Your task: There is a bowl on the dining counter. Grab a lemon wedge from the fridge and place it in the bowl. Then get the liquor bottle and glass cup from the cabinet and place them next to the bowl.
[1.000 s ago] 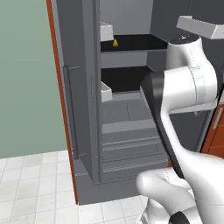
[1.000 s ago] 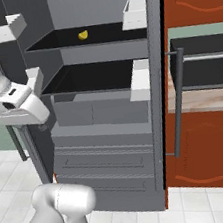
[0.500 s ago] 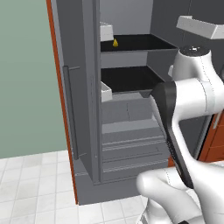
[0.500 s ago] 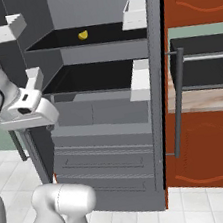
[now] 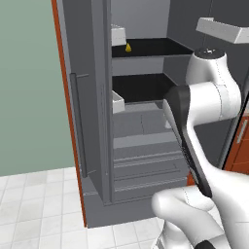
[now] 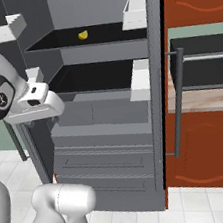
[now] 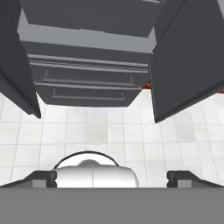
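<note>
— Where had it got to when you looked in?

— Barely started, I'd say. The fridge point(image 6: 107, 134) stood open and the lemon wedge point(image 6: 83, 35) lay on the upper black shelf point(image 6: 102, 34), well above the gripper point(image 7: 112, 177) and further in than it. Nothing had been fetched as far as I could see.

— Was the hand holding anything?

— No. Its two fingertips point(image 7: 181, 177) were spread as wide as they go, with nothing between them. The hand pointed down at the tiled floor point(image 7: 122, 131), the fridge's lower drawers point(image 7: 87, 85) ahead of it.

— And the rest?

— All left to do, by my reckoning: lift the hand to that shelf, take the wedge, carry it to the bowl, then the bottle and the glass from the cabinet. The red-brown cabinets point(image 6: 209, 144) and an oven point(image 6: 202, 64) stood beyond the fridge, away from the hand.

— Any brand or label?

— None I could read; just a small white emblem on the arm's round black joint cover.
</note>
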